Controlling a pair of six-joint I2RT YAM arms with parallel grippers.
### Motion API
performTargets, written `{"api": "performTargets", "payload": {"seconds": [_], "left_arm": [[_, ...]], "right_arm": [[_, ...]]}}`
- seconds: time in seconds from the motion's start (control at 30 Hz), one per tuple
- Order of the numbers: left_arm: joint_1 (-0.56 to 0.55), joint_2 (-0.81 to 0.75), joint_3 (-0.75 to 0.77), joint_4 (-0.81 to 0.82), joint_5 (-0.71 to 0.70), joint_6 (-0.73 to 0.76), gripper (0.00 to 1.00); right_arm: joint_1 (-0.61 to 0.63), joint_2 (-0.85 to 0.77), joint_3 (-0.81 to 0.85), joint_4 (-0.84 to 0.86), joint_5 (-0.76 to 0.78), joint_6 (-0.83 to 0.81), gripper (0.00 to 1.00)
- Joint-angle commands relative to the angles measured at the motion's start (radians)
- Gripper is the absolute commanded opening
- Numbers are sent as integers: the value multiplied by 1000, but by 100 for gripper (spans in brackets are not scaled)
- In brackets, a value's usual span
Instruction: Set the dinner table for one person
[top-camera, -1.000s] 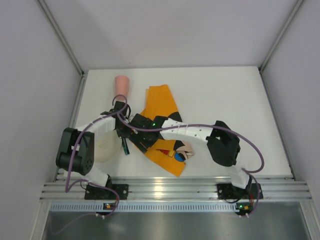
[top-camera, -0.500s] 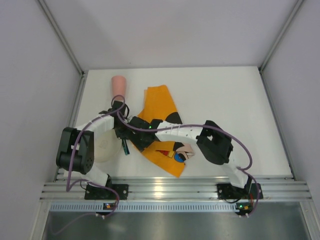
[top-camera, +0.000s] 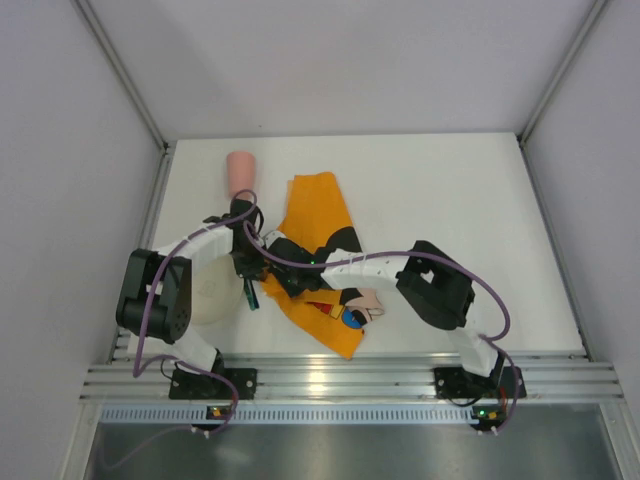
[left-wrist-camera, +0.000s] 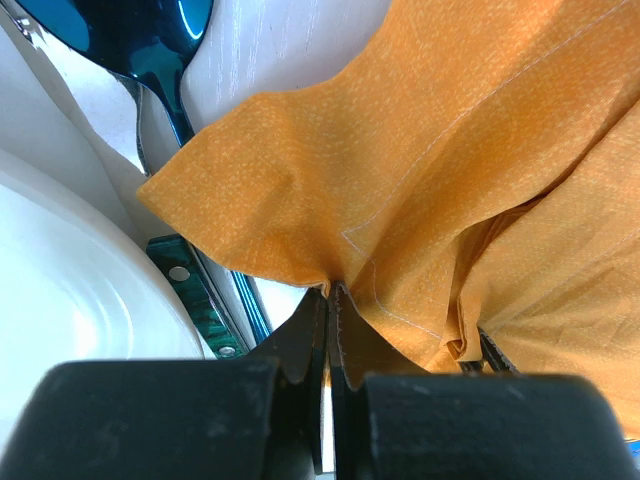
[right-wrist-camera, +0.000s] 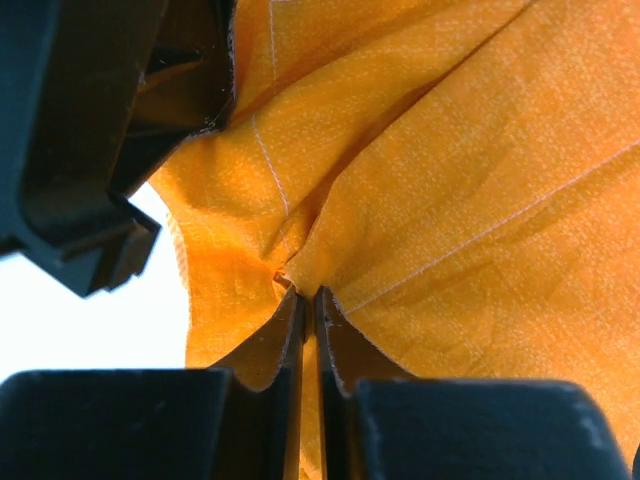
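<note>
Now | left gripper (left-wrist-camera: 329, 300) pinching orange mat (left-wrist-camera: 450, 150) (cartoon print (top-camera: 352, 312)) | right gripper (right-wrist-camera: 308, 300) pinching it too

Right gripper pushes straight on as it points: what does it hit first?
The cloth: the right gripper pinches a fold of it, jaws shut, and more cloth fills the way ahead. What lies under it is hidden.

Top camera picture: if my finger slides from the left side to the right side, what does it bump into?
Left arm's black shoulder → white plate → orange cloth mat → right arm's black elbow.
</note>
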Motion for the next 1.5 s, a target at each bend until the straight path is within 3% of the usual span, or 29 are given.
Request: {"api": "performTargets", "payload": {"seconds": [0.0, 0.2, 0.47, 0.57, 0.73, 0.87, 0.9, 0.93, 0.97, 1.03, 1.17, 1.37, 1.47], "left_arm": [[-5, 1, 28, -23, 11, 5, 0], [-5, -2, 11, -5, -6, -10, 0], [-5, -4, -14, 9, -84, 19, 0], [-4, -4, -32, 26, -90, 22, 0], [-4, 7, -47, 55, -87, 16, 0], [-4, 15, -43, 67, -81, 14, 0], [-4, 16, -41, 67, -75, 13, 0], [-4, 21, -41, 73, -72, 11, 0], [-5, 24, -40, 77, -69, 8, 0], [-5, 30, -40, 84, -61, 0, 0], [-8, 30, -43, 92, -55, -13, 0], [-11, 27, -47, 87, -58, -20, 0], [-18, 27, -47, 75, -58, -23, 0]], "right_arm": [[6, 26, -98, -41, -25, -4, 2], [-6, -42, -130, -81, -12, -12, 0], [-57, -263, -141, -235, 21, -12, 21], [-81, -329, -144, -272, 24, -18, 24], [-149, -375, -181, -280, 9, -30, 0], [-238, -379, -193, -274, -52, -34, 0], [-244, -381, -190, -274, -71, -38, 4], [-247, -382, -187, -274, -89, -55, 31], [-245, -385, -187, -266, -117, -57, 47], [-241, -398, -201, -254, -164, -76, 65], [-184, -412, -271, -233, -183, -90, 76], [-120, -433, -400, -177, -174, -57, 83], [-118, -407, -406, -147, -161, -38, 81]]}}
